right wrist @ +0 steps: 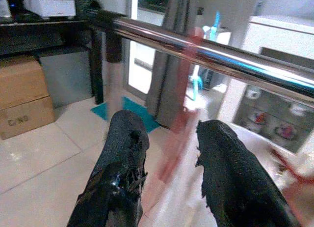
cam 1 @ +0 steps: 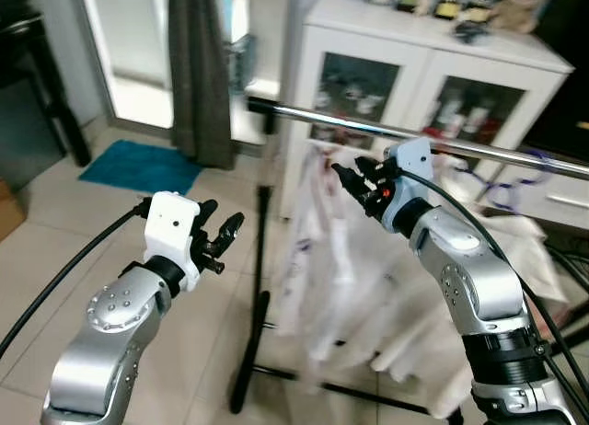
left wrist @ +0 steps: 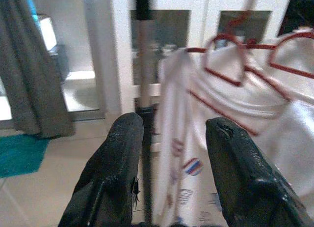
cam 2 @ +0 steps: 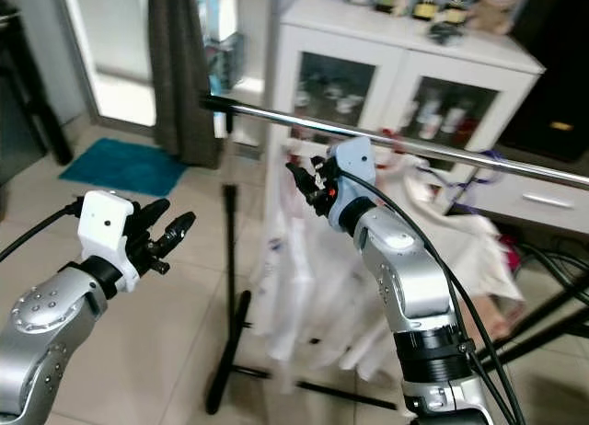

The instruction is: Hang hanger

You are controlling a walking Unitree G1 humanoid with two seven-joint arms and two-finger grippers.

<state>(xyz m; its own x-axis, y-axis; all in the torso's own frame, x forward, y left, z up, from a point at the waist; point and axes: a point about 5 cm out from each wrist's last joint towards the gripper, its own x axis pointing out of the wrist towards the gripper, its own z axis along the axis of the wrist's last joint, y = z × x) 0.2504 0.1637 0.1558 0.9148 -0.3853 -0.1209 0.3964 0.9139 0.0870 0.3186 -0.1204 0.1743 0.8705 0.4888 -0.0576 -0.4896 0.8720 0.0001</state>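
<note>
A chrome rail (cam 1: 414, 135) of a clothes rack runs across in front of me, with white garments (cam 1: 322, 250) hanging on red hangers (left wrist: 225, 74). My right gripper (cam 1: 345, 178) is raised just under the rail at its left part. In the right wrist view a blurred red hanger (right wrist: 181, 124) hooks over the rail (right wrist: 206, 50) and passes between the spread fingers (right wrist: 125, 138), which do not close on it. My left gripper (cam 1: 225, 230) hovers open and empty to the left of the rack, pointing at its black post (left wrist: 142, 65).
The rack's black upright (cam 1: 260, 259) and foot stand on the tiled floor. Behind it is a white glass-door cabinet (cam 1: 433, 75). A dark curtain (cam 1: 198, 75) and a teal mat (cam 1: 138, 166) lie at the back left. A cardboard box (right wrist: 24, 97) is off to one side.
</note>
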